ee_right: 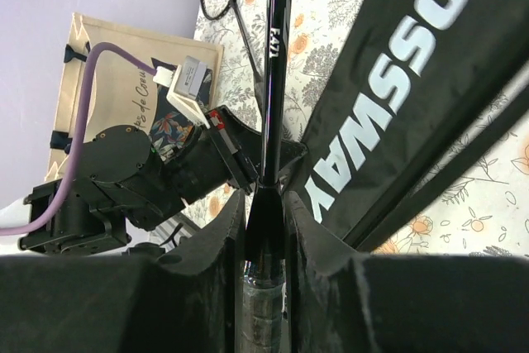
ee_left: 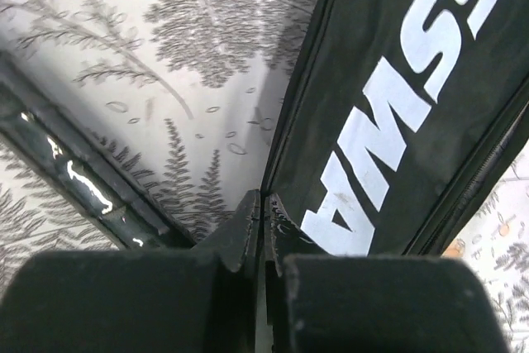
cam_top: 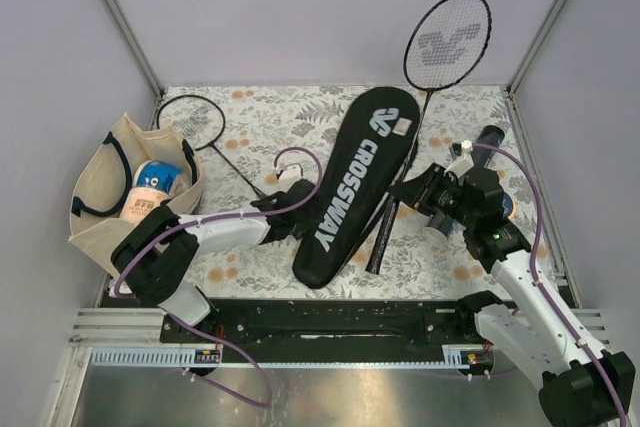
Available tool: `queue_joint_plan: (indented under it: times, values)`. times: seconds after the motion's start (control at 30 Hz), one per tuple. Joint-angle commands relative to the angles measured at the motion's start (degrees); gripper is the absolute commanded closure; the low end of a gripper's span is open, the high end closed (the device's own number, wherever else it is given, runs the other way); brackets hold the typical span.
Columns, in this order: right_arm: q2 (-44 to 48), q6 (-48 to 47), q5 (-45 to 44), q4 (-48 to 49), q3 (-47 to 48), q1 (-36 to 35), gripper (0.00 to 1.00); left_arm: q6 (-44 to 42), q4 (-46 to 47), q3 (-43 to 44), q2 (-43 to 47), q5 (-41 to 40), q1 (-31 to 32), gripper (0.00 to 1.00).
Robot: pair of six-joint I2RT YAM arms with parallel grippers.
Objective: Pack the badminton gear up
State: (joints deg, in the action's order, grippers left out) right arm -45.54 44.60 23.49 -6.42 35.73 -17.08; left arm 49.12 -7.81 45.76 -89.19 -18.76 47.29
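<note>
The left gripper (ee_left: 263,208) pinched the edge of the cover (ee_left: 397,121), likely to lift it open, while the right gripper (ee_right: 263,200) clamped the racquet (ee_right: 275,55) for insertion.

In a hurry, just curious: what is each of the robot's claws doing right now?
Left gripper: closed, pinching the edge of the cover.
Right gripper: closed around a racquet.

Jaws closed on cover (ee_left: 388,105) edge; floral cloth (ee_left: 165,80) beside.
</note>
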Motion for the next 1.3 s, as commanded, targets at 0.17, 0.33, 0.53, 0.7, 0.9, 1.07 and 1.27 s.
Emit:
queue_joint_plan:
  times: [0.17, 0.33, 0.53, 0.7, 0.9, 1.07, 1.27]
  values:
    - [0.5, -1.6, 0.9, 2.2, 0.5, 0.0, 1.00, -1.0, -3.9, 4.4, 0.2, -8.5, 2.8, 0.52]
    - [1.3, -1.7, 1.0, 2.0, -0.8, 0.1, 1.00, -12.4, -6.3, 12.2, -2.2, -11.1, 7.0, 0.39]
    - [2.9, -1.7, 1.5, 1.3, -3.6, 0.0, 1.00, -11.2, -9.6, 22.1, -10.8, -9.7, 8.8, 0.42]
    - [4.9, -2.7, 1.2, -0.6, -4.3, 0.1, 1.00, -10.1, -9.9, 26.0, -17.1, -8.7, 8.8, 0.45]
    - [5.7, -3.2, 2.0, -1.4, -4.0, 0.0, 1.00, -9.6, -9.9, 27.8, -22.4, -7.5, 8.8, 0.47]
    - [6.2, -3.4, 1.5, -1.2, -4.5, 0.1, 1.00, -8.9, -7.3, 26.0, -23.8, -5.1, 8.7, 0.48]
    - [5.5, -3.4, 1.7, -1.0, -4.9, 0.0, 1.00, -6.9, -8.2, 24.5, -23.2, -4.5, 8.8, 0.48]
